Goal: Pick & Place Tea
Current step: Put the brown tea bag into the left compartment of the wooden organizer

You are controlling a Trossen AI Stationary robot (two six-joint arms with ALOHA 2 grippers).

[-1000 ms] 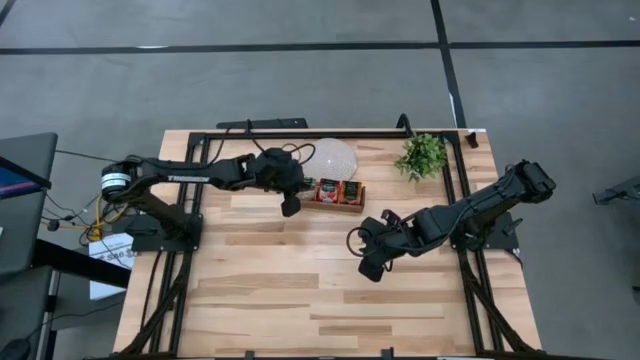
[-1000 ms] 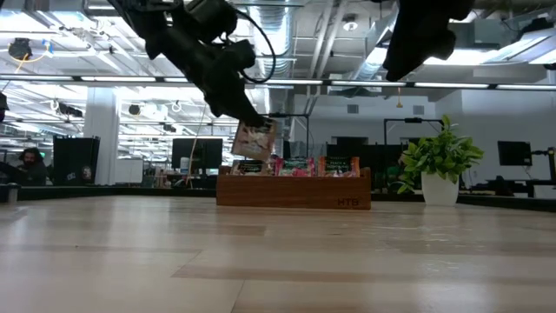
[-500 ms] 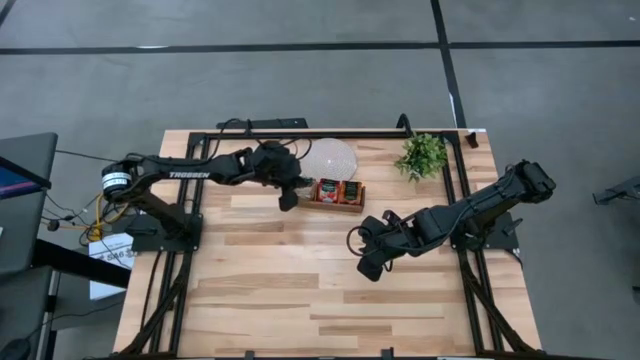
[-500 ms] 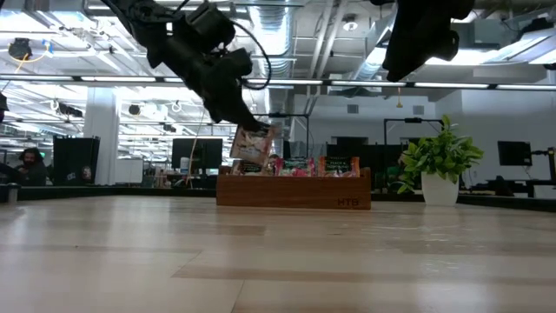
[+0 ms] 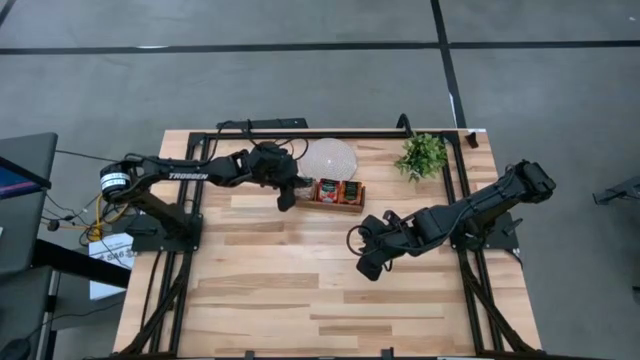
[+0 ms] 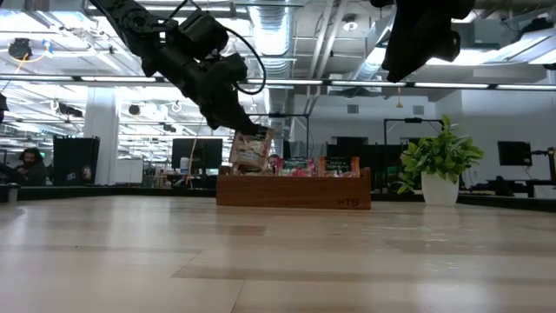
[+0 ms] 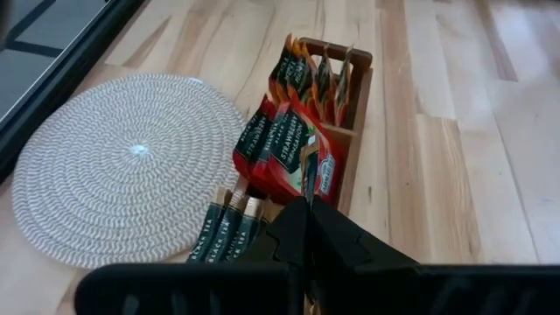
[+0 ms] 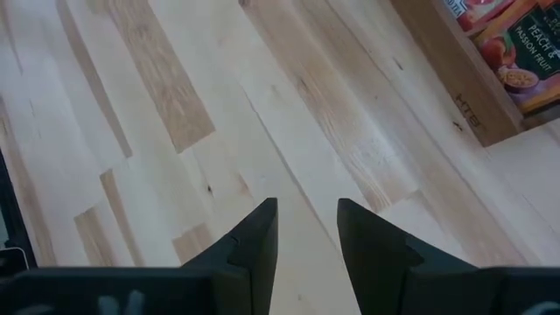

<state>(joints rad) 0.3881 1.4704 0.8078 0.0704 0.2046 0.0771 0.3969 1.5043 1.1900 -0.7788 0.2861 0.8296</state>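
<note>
1. Grey floor surrounds a pale wood-plank table [image 5: 300, 290] with a black frame; the low view looks past it into an office hall with monitors and ceiling lights.
2. Landmark: brown wooden tray [image 5: 337, 205] near the table's far middle. "HTB" is stamped on its front wall [image 6: 347, 203].
3. Round woven mat [image 5: 330, 158] lies just beyond the tray's middle; small potted plant [image 5: 422, 155] stands off the tray's right end, apart from it.
4. Left gripper [image 5: 289, 198] hangs at the tray's left end, jaws clamped narrow on one tea sachet [image 6: 252, 149]. The sachet is held upright, slightly tilted, its lower edge at about the tray's rim height.
5. Left wrist view: held sachet [image 7: 308, 171] shows edge-on between the jaws, over the near compartment.
6. Red sachets [image 7: 284, 157] in the middle compartment read "STRAWBERRY". Dark sachets [image 7: 229, 232] with pale print stand in the nearest compartment; their print is too small to read. More sachets [image 7: 319, 74] fill the far compartment.
7. Right wrist view: a tray corner with a sachet [image 8: 516, 52] reading "PEACH" and "PASSION FRUIT".
8. Right gripper [image 5: 366, 265] hovers over bare table in front of the tray and to its right, well apart from it, jaws parted with a narrow gap [image 8: 306, 241], holding nothing.
9. Left arm is lettered "TROSSEN" [image 5: 190, 175].
</note>
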